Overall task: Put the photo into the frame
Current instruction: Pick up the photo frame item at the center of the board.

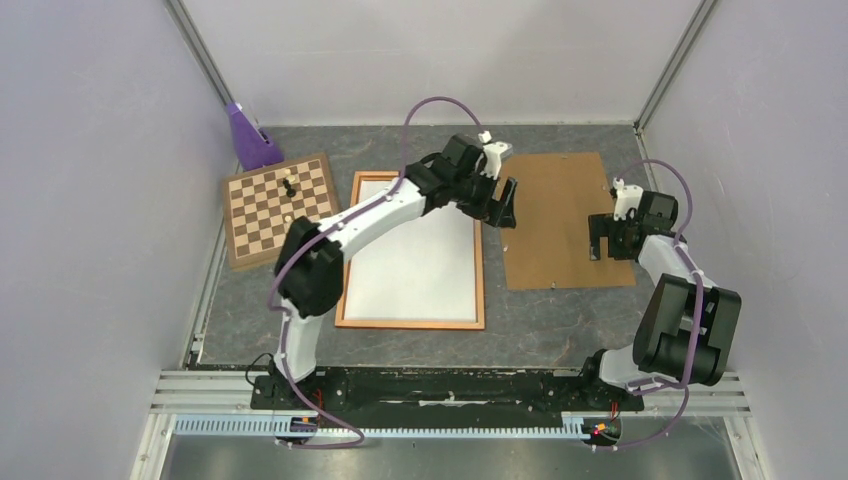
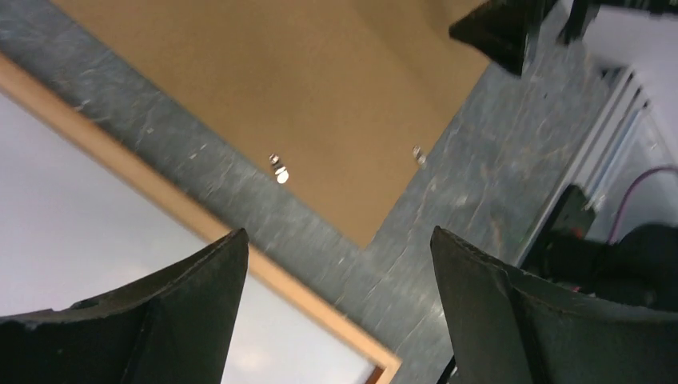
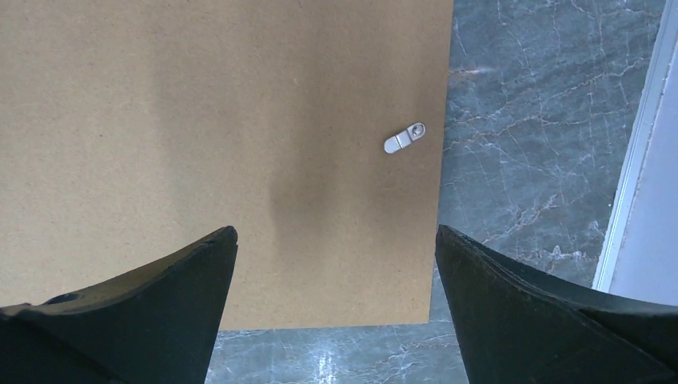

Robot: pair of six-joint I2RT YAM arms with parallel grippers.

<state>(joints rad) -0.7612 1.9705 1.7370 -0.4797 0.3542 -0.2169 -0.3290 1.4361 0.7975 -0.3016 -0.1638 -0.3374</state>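
Photo in place: a white sheet, apparently the photo (image 1: 420,270) lying back-up, fills the frame (image 1: 410,324), whose long axis runs away from the robot. The left claw (image 1: 504,214), jaws apart and empty, hovers just beside the frame's right rail near its far corner, with the sheet to its left. The right claw (image 1: 598,238), likewise spread and empty, hangs well right of the frame, over the brown panel (image 1: 560,200). The left claw is nearer the photo.
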